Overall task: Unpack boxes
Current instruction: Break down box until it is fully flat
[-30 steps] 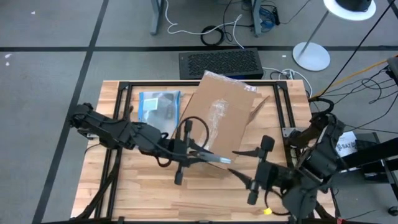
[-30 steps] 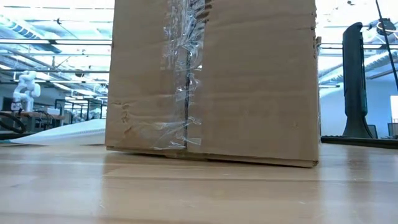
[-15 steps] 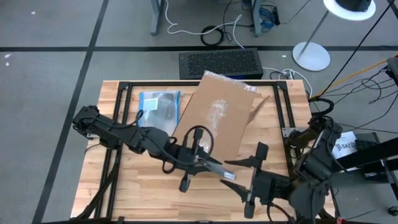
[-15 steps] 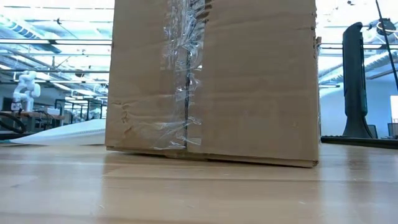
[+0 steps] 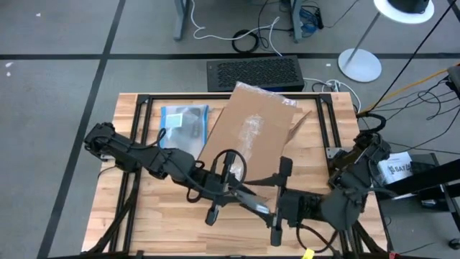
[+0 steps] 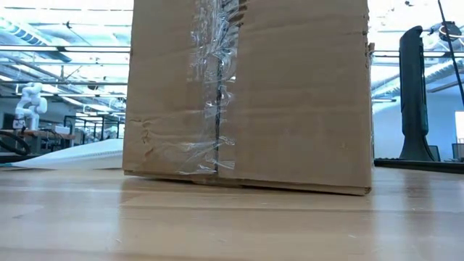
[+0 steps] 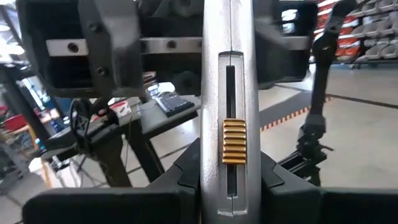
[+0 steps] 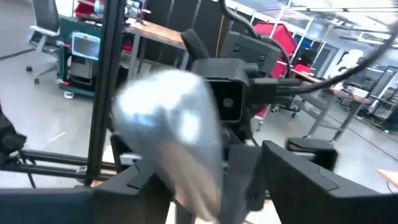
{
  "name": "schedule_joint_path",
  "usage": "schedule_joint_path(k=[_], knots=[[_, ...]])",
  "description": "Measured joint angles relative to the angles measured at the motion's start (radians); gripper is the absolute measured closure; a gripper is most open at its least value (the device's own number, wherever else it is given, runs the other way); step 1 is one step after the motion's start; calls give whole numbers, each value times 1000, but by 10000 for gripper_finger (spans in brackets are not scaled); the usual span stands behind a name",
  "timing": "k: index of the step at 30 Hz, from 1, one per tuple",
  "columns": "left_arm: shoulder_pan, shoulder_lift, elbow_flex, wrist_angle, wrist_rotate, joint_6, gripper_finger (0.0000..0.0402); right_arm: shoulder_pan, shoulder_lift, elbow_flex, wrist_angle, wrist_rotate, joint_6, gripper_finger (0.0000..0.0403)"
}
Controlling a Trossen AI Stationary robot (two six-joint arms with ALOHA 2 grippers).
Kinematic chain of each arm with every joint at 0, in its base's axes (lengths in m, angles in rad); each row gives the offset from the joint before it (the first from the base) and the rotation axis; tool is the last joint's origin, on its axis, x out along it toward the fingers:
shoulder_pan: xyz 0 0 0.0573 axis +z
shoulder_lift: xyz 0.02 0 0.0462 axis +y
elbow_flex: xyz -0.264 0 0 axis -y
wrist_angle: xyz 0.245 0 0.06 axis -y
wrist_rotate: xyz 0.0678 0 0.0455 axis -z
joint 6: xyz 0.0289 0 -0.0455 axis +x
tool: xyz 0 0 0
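On the far-left part of the wooden desk (image 5: pixel 126 216) lies a clear plastic pouch (image 5: pixel 183 122) with blue edging, flat and just beside the left side of the cardboard box (image 5: pixel 251 140). The box stands upright in the far-middle of the desk, turned at an angle, with glossy clear tape running across its top and one flap loose on its right side; in the low view it fills most of the frame (image 6: pixel 246 94), its taped seam facing the camera. The left arm reaches from the left edge toward the desk's near middle, where the left claw (image 5: pixel 248 200) is clenched on a silver utility knife (image 5: pixel 260 208); the left wrist view shows the knife's metal body with a ribbed gold slider (image 7: pixel 234 142) held between the dark fingers. Just to the right, the right claw (image 5: pixel 279 201) is released, its fingers spread on either side of the knife's far end. Beyond the desk, on the floor, sits a black grille-topped unit (image 5: pixel 255 73)
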Motion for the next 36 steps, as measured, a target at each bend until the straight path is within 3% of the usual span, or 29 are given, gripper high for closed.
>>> schedule_joint_path(k=[17,36], knots=[[8,0,0,-27,-64,20,341,-18,16,0,6,-28,-17,325],[8,0,0,-40,-67,14,341,-20,16,0,-8,-34,57,325]])
